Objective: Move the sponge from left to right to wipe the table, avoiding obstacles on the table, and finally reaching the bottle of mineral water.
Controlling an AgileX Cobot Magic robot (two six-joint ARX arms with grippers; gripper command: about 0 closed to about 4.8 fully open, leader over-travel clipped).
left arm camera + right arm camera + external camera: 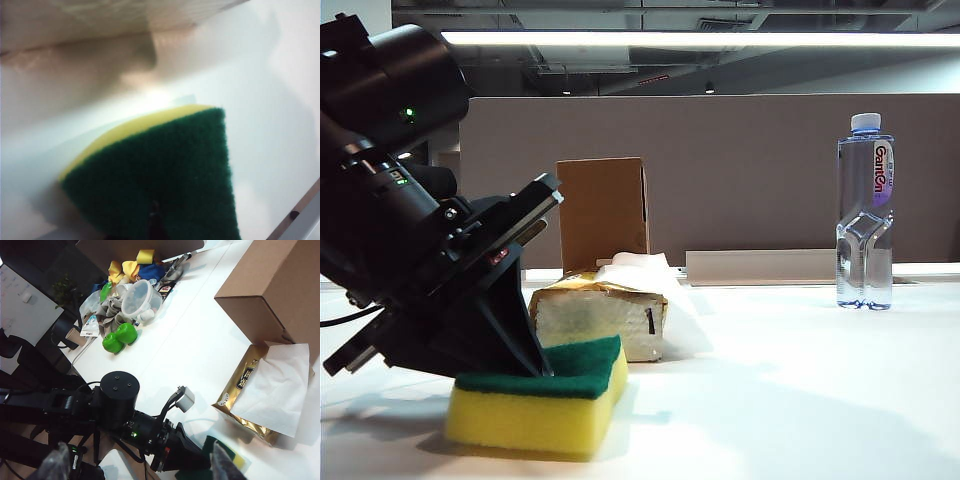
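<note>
The sponge (535, 400), yellow foam with its green layer on top, lies flat on the white table (790, 390) at the near left. My left gripper (525, 365) comes down onto its left part and is shut on it, and the left wrist view shows the green face (160, 175) creased around the dark fingertips. Just behind the sponge lie the obstacles, a gold tissue pack (600, 315) and behind it an upright brown box (603, 210). The bottle of mineral water (865, 220) stands far right. My right gripper (142, 467) hangs open high above the left arm, holding nothing.
A grey partition (720, 170) closes the back of the table, with a low grey strip (760, 265) at its foot. The right wrist view shows clutter at the far end: round green things (119, 338), a clear tub (140, 297), a paper cup (75, 335).
</note>
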